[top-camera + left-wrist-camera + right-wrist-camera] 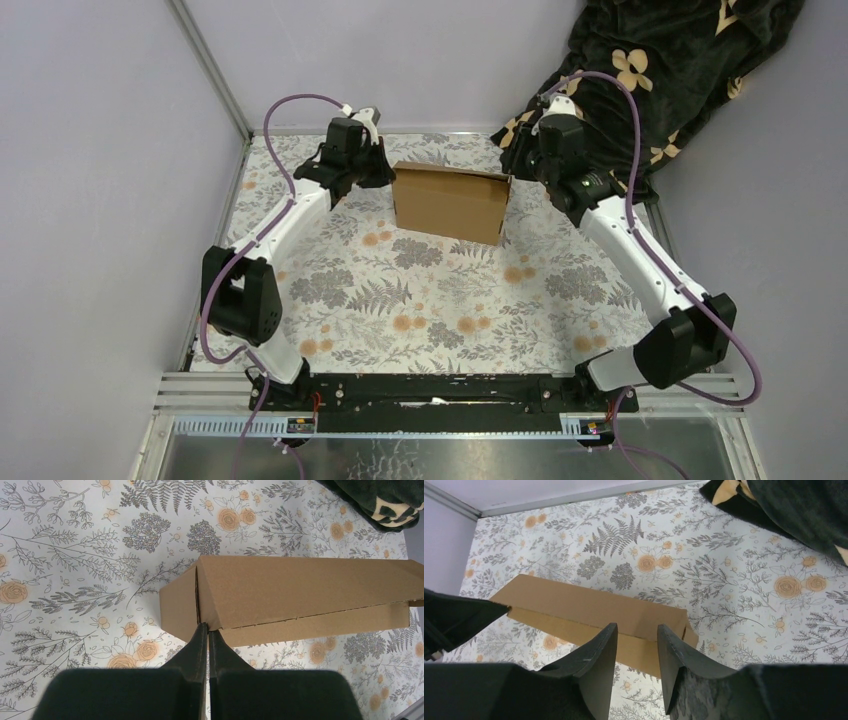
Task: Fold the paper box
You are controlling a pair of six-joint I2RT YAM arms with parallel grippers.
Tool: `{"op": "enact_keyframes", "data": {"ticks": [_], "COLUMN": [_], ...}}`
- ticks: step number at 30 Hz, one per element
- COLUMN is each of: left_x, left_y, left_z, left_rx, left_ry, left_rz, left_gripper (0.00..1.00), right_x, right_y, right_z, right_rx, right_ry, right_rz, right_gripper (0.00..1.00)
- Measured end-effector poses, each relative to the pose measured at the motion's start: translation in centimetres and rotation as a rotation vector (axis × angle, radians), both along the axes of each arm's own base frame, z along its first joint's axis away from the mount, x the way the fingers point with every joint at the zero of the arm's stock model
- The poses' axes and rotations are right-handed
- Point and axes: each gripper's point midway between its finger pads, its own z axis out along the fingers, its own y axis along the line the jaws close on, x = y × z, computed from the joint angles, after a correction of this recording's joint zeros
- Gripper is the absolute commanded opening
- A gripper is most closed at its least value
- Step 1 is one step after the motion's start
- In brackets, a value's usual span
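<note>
Overhead: looking steeply down from above and behind, taking in the whole table point(430, 310). Wrists: peering close at the paper box point(450, 203) from opposite ends, sharing it with overhead.

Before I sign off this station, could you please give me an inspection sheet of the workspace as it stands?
Surface: floral-patterned tablecloth, lying flat.
Job's things: plain brown corrugated cardboard paper box, folded up, far centre.
Clutter: dark blanket with beige flowers, far right corner.
Pincers: left pincer shut, tips at the box's left end; right pincer open at its right end.
Cables: purple cables in loose loops, clear of the box.
Surroundings: pale lilac walls.
</note>
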Motion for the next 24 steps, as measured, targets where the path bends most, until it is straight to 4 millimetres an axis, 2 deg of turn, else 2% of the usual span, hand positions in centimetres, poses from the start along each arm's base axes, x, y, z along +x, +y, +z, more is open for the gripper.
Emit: {"op": "enact_keyframes", "data": {"ticks": [5,9,15,19,24], "left_x": [-0.5,-1.1,-1.6,-1.7,-1.8], "left_y": [-0.2,-0.6,-0.8,-0.9,-1.0], "left_z": [-0.1,-0.3,-0.5,-0.5,-0.6], "left_rx": [-0.006,-0.012,-0.015,-0.018,-0.018], "left_ry": [-0.004,-0.004,-0.013,-0.024,-0.036], "left_rz": [0.003,0.003,0.025,0.046,0.071], "left_gripper": [0.01,0.0,0.0,0.0,0.0], "right_x": [1.0,1.1,0.6,-0.8,-3.4], "right_y": [-0.4,-0.7,-0.8,-0.9,-1.8], "right_z": [-1.9,-4.1,-5.1,-6.7,-10.9], "right_rx": [-0.022,-0.043,-0.042,-0.032,-0.054], "right_ry": [0.067,0.136,0.167,0.188,0.268], "right_rz": [-0.023,-0.033,-0.029,-0.018,-0.02], "right_gripper": [0.36,0.29,0.2,0.14,0.1]}}
